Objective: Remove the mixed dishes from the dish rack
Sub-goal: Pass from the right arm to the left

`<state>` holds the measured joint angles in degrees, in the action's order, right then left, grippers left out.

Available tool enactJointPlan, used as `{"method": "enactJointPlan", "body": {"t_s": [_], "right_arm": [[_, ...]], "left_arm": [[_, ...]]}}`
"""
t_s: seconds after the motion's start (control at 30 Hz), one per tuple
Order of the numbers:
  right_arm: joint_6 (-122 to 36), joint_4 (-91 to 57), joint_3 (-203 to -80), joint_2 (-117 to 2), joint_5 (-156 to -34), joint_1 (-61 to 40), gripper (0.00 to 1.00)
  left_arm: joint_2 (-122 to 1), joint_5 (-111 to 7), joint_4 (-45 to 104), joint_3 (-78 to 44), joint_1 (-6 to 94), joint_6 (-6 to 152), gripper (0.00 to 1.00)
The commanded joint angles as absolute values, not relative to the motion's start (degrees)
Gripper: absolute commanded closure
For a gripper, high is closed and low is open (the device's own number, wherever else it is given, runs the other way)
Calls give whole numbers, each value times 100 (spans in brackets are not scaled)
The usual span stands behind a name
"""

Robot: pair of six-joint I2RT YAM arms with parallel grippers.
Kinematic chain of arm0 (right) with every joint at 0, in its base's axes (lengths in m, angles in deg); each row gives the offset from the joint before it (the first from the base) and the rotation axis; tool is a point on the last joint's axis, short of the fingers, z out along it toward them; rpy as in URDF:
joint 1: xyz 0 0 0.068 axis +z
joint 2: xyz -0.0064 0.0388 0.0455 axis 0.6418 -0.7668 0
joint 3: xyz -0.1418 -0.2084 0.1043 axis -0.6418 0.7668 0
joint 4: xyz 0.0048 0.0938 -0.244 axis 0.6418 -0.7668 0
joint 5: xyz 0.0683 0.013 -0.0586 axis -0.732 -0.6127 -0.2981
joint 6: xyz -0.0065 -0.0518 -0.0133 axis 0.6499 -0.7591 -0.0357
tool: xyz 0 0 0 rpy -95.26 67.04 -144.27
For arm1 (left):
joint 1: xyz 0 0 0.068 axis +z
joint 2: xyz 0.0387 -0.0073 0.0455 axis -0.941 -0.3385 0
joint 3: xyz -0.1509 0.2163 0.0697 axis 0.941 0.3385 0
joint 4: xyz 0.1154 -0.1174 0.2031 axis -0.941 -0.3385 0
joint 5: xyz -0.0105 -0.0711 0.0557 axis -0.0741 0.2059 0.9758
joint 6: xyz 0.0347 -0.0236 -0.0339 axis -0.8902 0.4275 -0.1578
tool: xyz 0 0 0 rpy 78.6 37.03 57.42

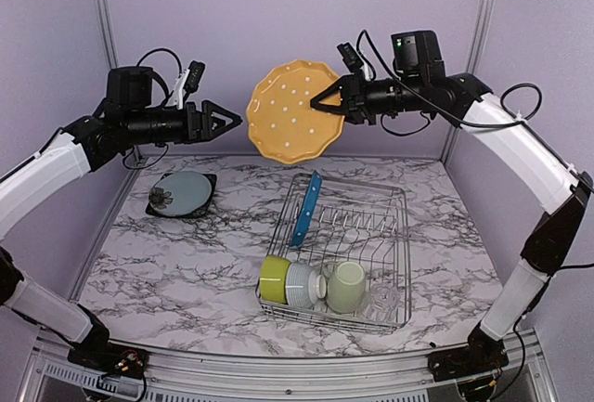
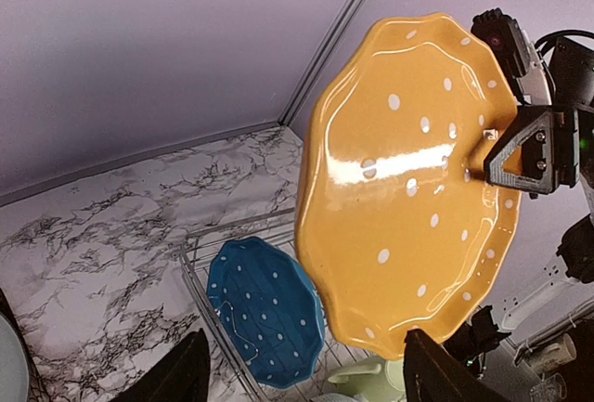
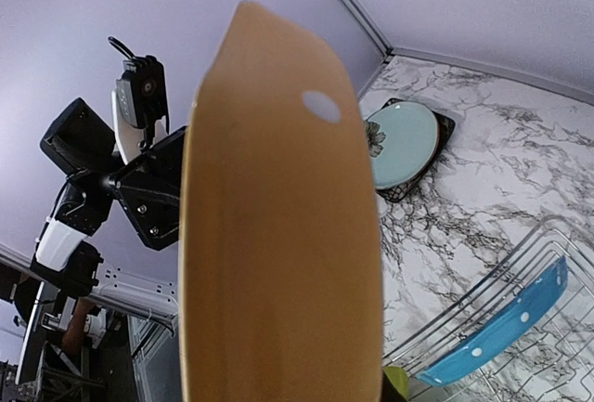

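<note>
Above far edge of worktop (image 1: 176,263), orange white-dotted scalloped plate (image 1: 292,112) is clamped by R gripper (image 1: 327,100) — free rim faced by spread, empty L gripper (image 1: 232,122).

Shows as a white table (image 1: 186,263) veined in grey marble. Bears at ten o'clock from centre, near the far-left corner, a black plate (image 1: 156,207) lying flat, with a pale grey-green plate (image 1: 184,190) stacked on top. Bears at four o'clock the silver wire dish rack (image 1: 371,226), long side running six to twelve, near end close to the front edge. Keeps both well apart.
</note>
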<state>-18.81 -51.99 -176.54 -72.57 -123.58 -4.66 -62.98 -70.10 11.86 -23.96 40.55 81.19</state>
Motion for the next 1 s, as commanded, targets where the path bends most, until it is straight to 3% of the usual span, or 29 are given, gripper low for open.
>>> {"method": "enactJointPlan", "body": {"t_s": [0.0, 0.37, 0.63, 0.97], "right_arm": [[-1961, -4234, -17624, -7129, -12627, -349, 100], [-1831, -3942, -17304, -7048, -12696, -293, 100], [-1844, -3844, -17290, -7066, -12729, -293, 100], [-1802, -3673, -17229, -7069, -12745, -295, 100]], "left_arm": [[-6425, -7205, 1038, -2529, 3886, 8123, 28], [-6758, -7345, 1831, -2307, 3787, 9235, 48], [-6971, -7452, 1891, -2349, 3778, 9497, 70], [-7184, -7427, 1761, -2440, 3778, 9513, 71]]}}
